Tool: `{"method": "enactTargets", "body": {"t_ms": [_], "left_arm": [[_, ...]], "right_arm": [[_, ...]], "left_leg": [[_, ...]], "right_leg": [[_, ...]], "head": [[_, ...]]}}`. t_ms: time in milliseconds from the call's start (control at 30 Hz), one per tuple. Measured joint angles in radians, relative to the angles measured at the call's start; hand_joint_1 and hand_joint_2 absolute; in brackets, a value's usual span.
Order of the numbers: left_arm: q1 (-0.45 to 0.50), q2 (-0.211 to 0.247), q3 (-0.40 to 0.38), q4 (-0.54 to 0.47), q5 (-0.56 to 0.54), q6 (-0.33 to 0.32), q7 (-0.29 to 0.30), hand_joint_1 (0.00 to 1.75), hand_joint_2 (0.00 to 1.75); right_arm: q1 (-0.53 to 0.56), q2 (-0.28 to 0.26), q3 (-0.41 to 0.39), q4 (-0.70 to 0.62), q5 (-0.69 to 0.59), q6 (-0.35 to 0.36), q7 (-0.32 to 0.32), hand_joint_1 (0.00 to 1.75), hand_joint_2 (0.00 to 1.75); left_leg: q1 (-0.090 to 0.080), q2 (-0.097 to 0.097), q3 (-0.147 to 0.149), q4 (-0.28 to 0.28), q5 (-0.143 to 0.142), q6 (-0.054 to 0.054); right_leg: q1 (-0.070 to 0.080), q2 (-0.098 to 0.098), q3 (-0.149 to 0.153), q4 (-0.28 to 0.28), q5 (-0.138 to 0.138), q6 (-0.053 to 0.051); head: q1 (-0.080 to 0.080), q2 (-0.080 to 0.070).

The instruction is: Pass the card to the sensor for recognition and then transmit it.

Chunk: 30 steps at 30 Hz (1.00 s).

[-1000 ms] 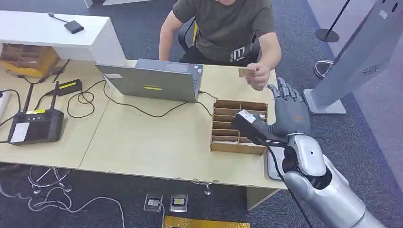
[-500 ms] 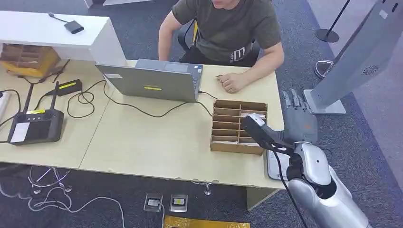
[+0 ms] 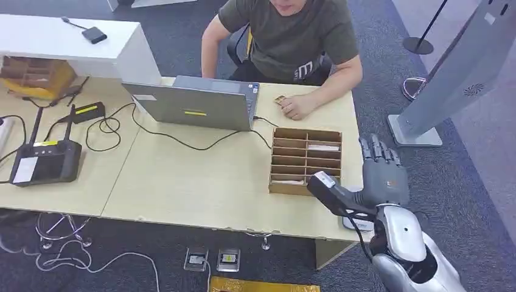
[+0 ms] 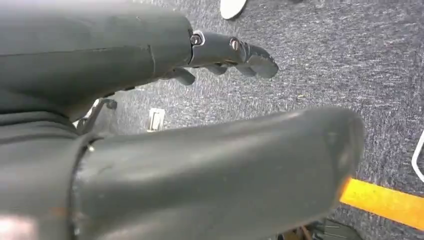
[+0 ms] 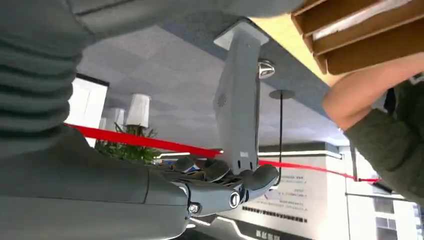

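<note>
Risk from here, as a judgement: card [image 3: 280, 99] already with the person [image 3: 292, 36], pinched at the person's hand [image 3: 297, 106] on the far edge of the bench [image 3: 182, 176], so little left to spoil; only a possible bump of the right hand [image 3: 382, 170] against the wooden sorting tray [image 3: 306, 162] just beside it. Right hand empty, fingers [image 3: 377, 149] straight and apart, touching nothing, off the bench edge. Left hand [image 4: 220, 55] hanging over carpet, fingers [image 4: 252, 55] loosely extended, holding nothing.

Matt pale wood table [image 3: 182, 176]; brown cardboard organiser [image 3: 306, 161]; rough grey carpet [image 3: 462, 182]
</note>
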<state>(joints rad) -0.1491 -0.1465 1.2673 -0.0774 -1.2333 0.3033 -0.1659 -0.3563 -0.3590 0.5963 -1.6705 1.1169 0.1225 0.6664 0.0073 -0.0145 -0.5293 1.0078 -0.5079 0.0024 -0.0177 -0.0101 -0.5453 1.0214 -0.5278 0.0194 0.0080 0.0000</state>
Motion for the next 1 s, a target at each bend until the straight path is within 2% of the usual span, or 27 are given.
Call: {"method": "enactTargets", "body": {"t_ms": [400, 1000], "left_arm": [[-0.001, -0.003, 0.0, 0.0, 0.018, 0.023, -0.002, 0.0, 0.0], [-0.001, -0.003, 0.0, 0.0, 0.01, 0.013, -0.032, 0.0, 0.0]], "right_arm": [[-0.07, -0.016, 0.108, 0.054, -0.11, -0.035, -0.002, 0.0, 1.75], [-0.076, -0.031, 0.207, 0.161, -0.136, -0.105, 0.016, 0.0, 1.75]], "left_leg": [[0.0, 0.0, -0.001, 0.0, 0.0, 0.0], [0.0, 0.0, 0.0, 0.0, 0.0, 0.0]], "right_leg": [[0.0, 0.0, 0.0, 0.0, 0.0, 0.0], [0.0, 0.0, 0.0, 0.0, 0.0, 0.0]], "head": [[0.0, 0.0], [0.0, 0.0]]}}
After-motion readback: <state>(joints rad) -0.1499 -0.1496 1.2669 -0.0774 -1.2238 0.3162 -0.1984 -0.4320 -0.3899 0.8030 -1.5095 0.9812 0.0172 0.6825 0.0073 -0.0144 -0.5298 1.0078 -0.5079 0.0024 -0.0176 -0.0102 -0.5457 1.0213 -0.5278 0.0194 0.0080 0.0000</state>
